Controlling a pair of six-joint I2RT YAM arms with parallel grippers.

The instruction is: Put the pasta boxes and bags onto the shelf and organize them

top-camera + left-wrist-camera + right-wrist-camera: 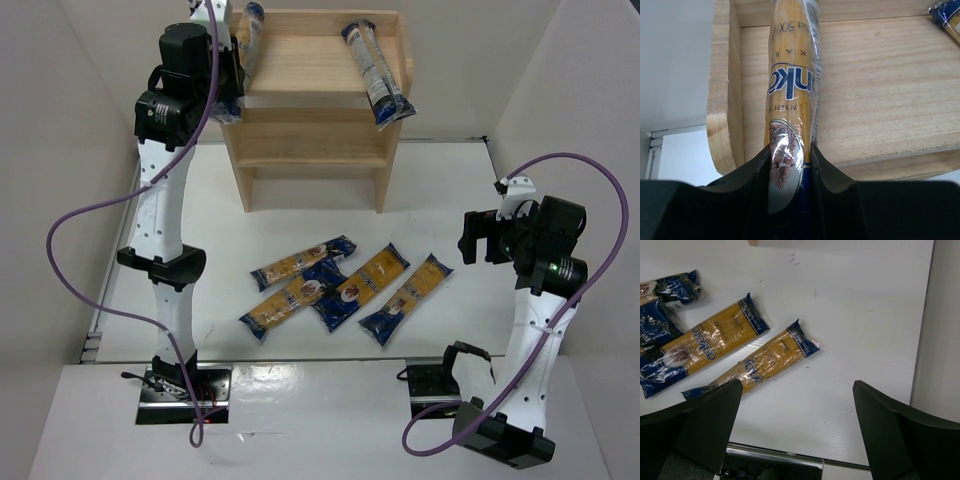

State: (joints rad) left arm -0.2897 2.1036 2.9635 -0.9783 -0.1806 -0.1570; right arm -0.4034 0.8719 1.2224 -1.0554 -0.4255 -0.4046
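Observation:
My left gripper (236, 62) is raised at the top left corner of the wooden shelf (320, 140). It is shut on a spaghetti packet (790, 95), and its fingers pinch the packet at the round logo. The packet points lengthwise over the shelf's top board (880, 90), beside the left rim. A second packet (376, 75) lies on the shelf top at the right, with its end hanging over the front edge. Several more packets (345, 290) lie fanned out on the white table. My right gripper (797, 405) hovers open to the right of the nearest packet (767, 360) and holds nothing.
White walls close in the table at the left, back and right. The shelf's two lower tiers (315, 160) show no packets. The arm bases (185, 385) sit at the near edge, and a purple cable (70, 250) loops off each arm.

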